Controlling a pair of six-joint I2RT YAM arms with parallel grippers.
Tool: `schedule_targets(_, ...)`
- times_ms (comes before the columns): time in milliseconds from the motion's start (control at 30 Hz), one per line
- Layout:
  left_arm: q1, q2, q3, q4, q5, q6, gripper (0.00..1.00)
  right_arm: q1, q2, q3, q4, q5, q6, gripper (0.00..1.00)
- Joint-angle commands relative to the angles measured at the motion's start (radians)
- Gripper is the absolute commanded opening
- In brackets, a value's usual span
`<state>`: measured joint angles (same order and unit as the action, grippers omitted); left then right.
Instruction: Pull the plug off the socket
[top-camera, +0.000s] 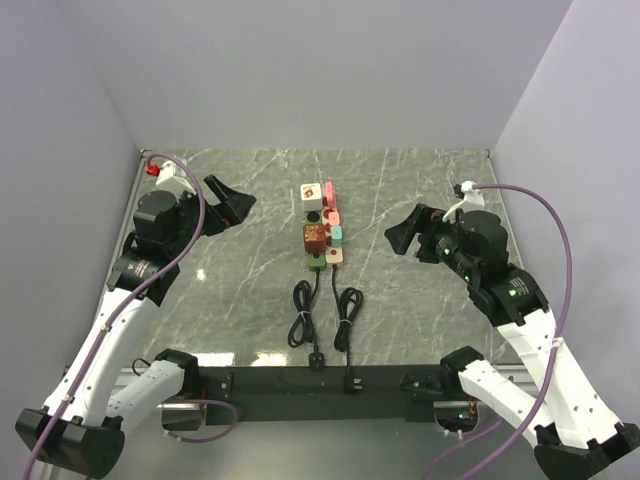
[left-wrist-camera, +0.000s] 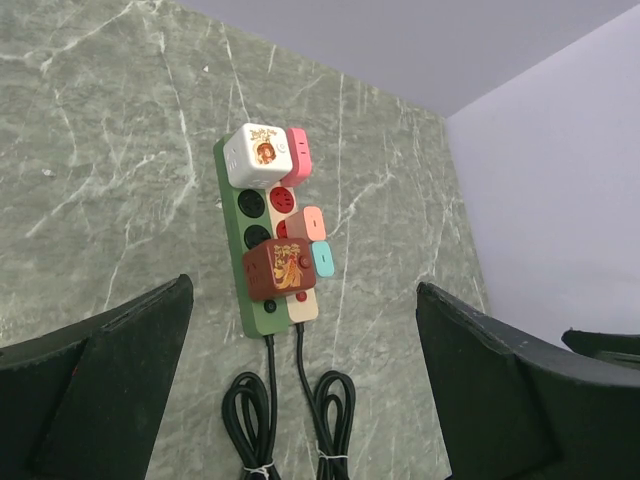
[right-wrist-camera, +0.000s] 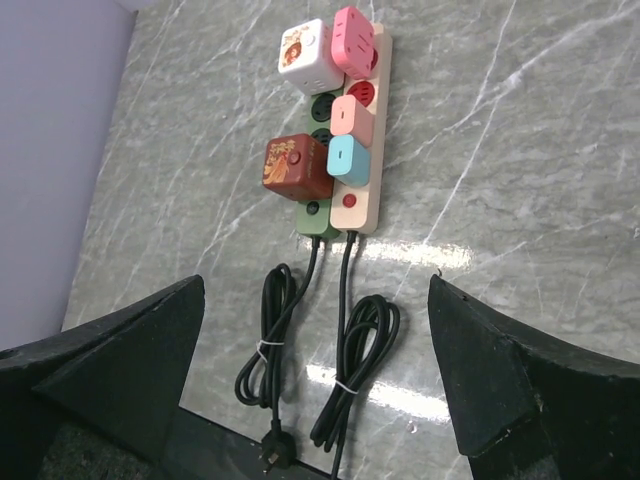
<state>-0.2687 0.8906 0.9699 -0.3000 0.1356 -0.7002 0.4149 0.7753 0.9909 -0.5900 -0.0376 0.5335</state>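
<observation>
Two power strips are laid side by side at the middle of the grey-green marble counter (top-camera: 420, 300), lengthwise from the near edge toward the far wall. The green power strip (right-wrist-camera: 316, 215) is set on the left and the cream power strip (right-wrist-camera: 350, 205) is pressed against its right side.

On the green strip, a white cube adapter (right-wrist-camera: 305, 55) is seated at the far end and a brown cube adapter (right-wrist-camera: 297, 167) near the near end; two bare sockets are seen between them. On the cream strip, a deep pink plug (right-wrist-camera: 353, 40) is seated at the far end, and a pale pink plug (right-wrist-camera: 352, 118) and a teal plug (right-wrist-camera: 348, 158) are seated further down, just beside one another. All five are shown pushed fully home.

Two black cords (right-wrist-camera: 360, 340) are led from the near ends of the strips, each bundled into a tied coil.

The left pincer (top-camera: 240, 208) is held above the counter, well to the left of the strips, its dark fingers (left-wrist-camera: 110, 390) spread wide, and nothing is gripped. The right pincer (top-camera: 398, 238) is held well to the right, likewise spread wide with nothing between its fingers (right-wrist-camera: 500, 390). Neither is in contact with a strip or plug.
</observation>
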Motion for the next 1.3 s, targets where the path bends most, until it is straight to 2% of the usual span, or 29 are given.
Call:
schedule_targets(0,0.0,-0.031,-0.016,0.021,0.019,-0.001,0.99,0.004,0.01,0.015,-0.007,0.03,-0.018,0.99)
schedule_targets(167,0.0,-0.035,-0.028,0.027,0.029,-0.002,0.99,0.002,0.019,0.002,-0.001,0.099,-0.026,1.0)
schedule_targets(300,0.0,-0.031,-0.039,0.041,0.053,-0.01,0.99,0.004,0.033,-0.047,0.114,0.143,-0.066,1.0)
schedule_targets(400,0.0,-0.028,-0.059,0.068,0.087,-0.021,0.99,0.004,0.125,-0.014,0.173,0.139,-0.128,1.0)
schedule_targets(433,0.0,-0.028,-0.062,0.07,0.091,-0.028,0.99,0.004,0.201,0.008,0.176,0.139,-0.144,0.98)
schedule_targets(567,0.0,-0.021,-0.08,0.078,0.096,-0.032,0.99,0.004,0.439,0.219,0.106,0.133,-0.187,0.86)
schedule_targets(733,0.0,-0.005,-0.079,0.058,0.084,-0.03,0.99,0.01,0.718,0.437,0.059,0.123,-0.211,0.82)
schedule_targets(867,0.0,0.014,-0.077,0.042,0.09,-0.036,0.99,0.021,0.893,0.635,0.022,0.14,-0.225,0.74)
schedule_targets(1133,0.0,0.022,-0.131,0.065,0.104,-0.068,0.99,0.07,1.196,0.923,-0.025,0.128,-0.225,0.71)
schedule_targets(1267,0.0,0.059,-0.149,0.052,0.101,-0.078,0.99,0.087,1.347,1.154,-0.124,0.183,-0.202,0.68)
